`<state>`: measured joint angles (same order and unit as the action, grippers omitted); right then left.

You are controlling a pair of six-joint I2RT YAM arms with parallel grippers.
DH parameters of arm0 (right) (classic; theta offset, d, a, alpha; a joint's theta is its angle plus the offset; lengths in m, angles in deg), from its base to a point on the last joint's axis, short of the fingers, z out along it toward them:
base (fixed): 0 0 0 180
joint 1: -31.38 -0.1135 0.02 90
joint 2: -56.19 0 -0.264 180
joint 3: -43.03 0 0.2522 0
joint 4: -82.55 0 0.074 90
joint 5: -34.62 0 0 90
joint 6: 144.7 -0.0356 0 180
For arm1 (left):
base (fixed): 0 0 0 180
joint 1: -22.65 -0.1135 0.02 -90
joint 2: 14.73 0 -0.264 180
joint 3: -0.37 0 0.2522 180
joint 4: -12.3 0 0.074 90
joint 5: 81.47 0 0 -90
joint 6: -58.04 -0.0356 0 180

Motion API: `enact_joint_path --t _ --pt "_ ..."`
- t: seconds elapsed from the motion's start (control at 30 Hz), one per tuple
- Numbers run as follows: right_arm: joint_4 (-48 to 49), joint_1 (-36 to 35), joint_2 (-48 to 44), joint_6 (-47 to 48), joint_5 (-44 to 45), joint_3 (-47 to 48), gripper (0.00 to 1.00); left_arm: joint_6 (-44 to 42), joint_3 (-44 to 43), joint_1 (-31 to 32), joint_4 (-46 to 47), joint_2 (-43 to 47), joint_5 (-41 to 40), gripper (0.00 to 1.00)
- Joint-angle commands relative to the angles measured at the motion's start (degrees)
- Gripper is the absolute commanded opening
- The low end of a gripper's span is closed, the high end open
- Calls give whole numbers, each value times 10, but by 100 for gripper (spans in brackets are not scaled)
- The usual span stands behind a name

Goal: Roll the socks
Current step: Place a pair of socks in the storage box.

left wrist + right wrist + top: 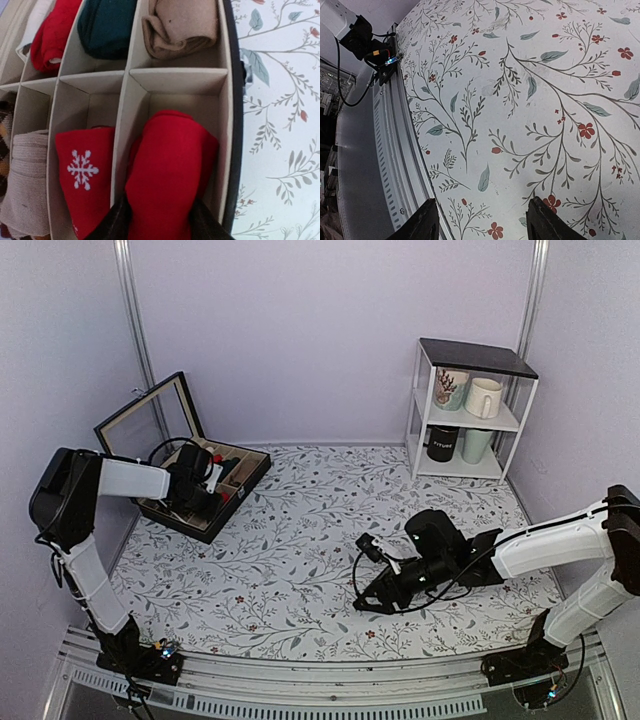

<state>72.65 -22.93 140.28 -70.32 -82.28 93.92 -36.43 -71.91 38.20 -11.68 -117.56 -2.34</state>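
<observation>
The left tool (159, 222) is open around the socks (170, 170), a red roll seated in an edge compartment of the divider box (231, 130) at the far-left corner of the counter (300, 540). Adjoining cells hold a snowflake sock (82, 170), a green roll (107, 27) and a tan roll (180, 25). The right tool (482, 225) is partly open above the counter towards its near-right edge. A mug shelf (470, 410) occupies the far-right corner.

the socks (170, 170) are a compact bright red roll of soft fabric, plain on the visible side. it sits in an outer-row cream compartment of the divided box (236, 150), filling most of the width, its near end between the open fingers of the left tool (160, 222).
</observation>
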Motion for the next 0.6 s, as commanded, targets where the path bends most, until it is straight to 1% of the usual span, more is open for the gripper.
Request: enact_joint_path --t 0.0,0.47,0.5,0.57 --pt "-1 3 13 3 -8 11 61 -3 -16 5 -9 19 -13 42" --pt "-3 3 24 8 -14 24 61 -16 -32 8 -26 69 -30 44" --pt "-4 3 24 8 -14 25 61 -17 -32 9 -25 76 -30 47" --pt "-5 3 25 8 -13 27 61 -19 -33 8 -23 85 -28 49"
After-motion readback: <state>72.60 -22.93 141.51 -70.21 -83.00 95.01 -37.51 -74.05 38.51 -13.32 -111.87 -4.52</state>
